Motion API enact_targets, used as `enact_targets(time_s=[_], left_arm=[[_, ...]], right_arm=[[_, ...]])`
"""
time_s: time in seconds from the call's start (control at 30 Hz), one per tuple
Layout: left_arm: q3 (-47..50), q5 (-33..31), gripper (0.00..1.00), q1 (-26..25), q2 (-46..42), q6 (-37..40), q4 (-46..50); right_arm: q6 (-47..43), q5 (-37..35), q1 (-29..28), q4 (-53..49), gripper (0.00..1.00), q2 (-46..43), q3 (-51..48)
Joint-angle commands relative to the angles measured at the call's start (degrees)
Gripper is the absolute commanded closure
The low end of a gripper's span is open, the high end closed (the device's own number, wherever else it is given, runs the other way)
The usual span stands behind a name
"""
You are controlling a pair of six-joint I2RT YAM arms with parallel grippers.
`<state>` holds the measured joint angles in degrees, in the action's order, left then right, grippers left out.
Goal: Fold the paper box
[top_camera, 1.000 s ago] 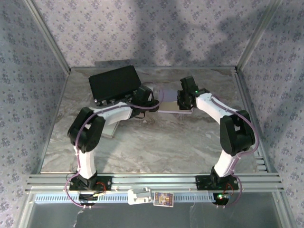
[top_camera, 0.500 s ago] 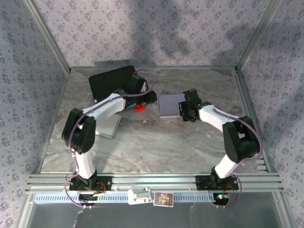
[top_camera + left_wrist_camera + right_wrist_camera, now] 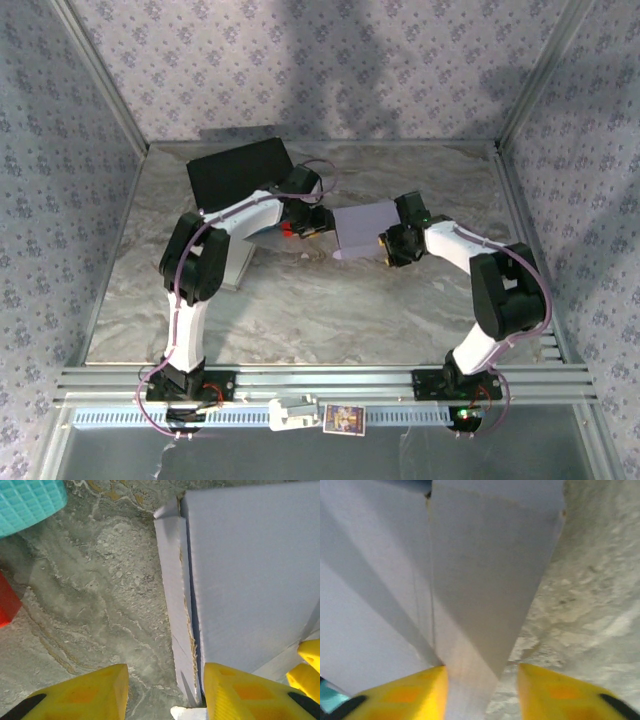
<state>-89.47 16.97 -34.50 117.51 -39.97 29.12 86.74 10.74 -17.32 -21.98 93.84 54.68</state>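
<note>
The lavender paper box (image 3: 362, 228) lies flat in the middle of the marble table. My left gripper (image 3: 316, 222) is at its left edge. In the left wrist view that gripper (image 3: 165, 692) is open: a narrow side flap (image 3: 176, 590) of the paper box (image 3: 250, 570) stands just inside the right finger (image 3: 240, 692), with bare table up to the left finger. My right gripper (image 3: 392, 245) is at the box's right edge. There, the right gripper (image 3: 482, 692) is open around a raised flap (image 3: 485, 580), which lies close to the left finger (image 3: 405, 695) and apart from the right one.
A black case (image 3: 240, 170) sits at the back left. A white slab (image 3: 235, 265) lies under the left arm. A small red thing (image 3: 290, 229) is beside the left gripper, red (image 3: 7, 600) in the wrist view below a teal gridded object (image 3: 30, 500).
The left gripper turned but stayed near the box's left edge. The right gripper went from shut to open and drew nearer. The box shifted and turned slightly.
</note>
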Motion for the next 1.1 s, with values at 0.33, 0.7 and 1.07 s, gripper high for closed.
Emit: enact_targets(time_s=[0.33,0.7,1.07], left_arm=[[-3.5,4.1,0.55,-0.6,0.5,0.2,1.9],[-6.5,2.0,0.54,-0.9,1.8,-1.7,2.6],[-10.1,2.9,0.51,-1.9,7.3,0.1,2.6]], right_arm=[[-40.1,3.3,13.0,-25.9,0.27,-10.8,16.4],[-54.7,7.7,17.0,-30.8,0.43,4.8,27.5],[-66.5,1.9,14.6,-29.4,0.40,14.0,29.7]])
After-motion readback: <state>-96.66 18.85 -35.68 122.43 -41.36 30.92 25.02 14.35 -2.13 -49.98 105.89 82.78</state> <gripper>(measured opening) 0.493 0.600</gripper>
